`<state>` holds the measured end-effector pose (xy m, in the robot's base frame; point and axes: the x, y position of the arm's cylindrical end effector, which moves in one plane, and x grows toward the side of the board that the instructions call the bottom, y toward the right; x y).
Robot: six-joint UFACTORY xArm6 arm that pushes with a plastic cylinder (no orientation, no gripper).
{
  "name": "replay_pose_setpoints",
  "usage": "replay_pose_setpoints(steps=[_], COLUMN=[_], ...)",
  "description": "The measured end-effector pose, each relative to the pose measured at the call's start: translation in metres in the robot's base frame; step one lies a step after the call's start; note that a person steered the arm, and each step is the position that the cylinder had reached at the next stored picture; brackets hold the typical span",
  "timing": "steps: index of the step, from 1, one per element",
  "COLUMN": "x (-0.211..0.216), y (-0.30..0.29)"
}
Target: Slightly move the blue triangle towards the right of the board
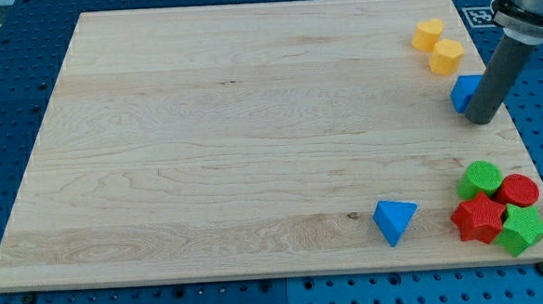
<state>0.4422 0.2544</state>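
The blue triangle [393,220] lies near the view's bottom right on the wooden board [233,135]. My tip [481,120] is far from it, up at the board's right edge. The tip stands right beside a second blue block [464,93], partly hidden behind the rod, so its shape is unclear. Whether the tip touches that block I cannot tell.
Two yellow blocks [426,34] [447,56] sit touching at the top right. At the bottom right corner cluster a green round block [480,177], a red round block [518,191], a red star-like block [479,218] and a green star-like block [522,229].
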Motion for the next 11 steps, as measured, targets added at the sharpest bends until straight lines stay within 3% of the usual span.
replay_pose_setpoints(steps=[2,4,5,6,7,9,11], x=[-0.016,-0.010,0.019,0.075,0.144,0.169,0.176], y=[-0.001,-0.111,-0.180,-0.244,-0.262,-0.147,-0.145])
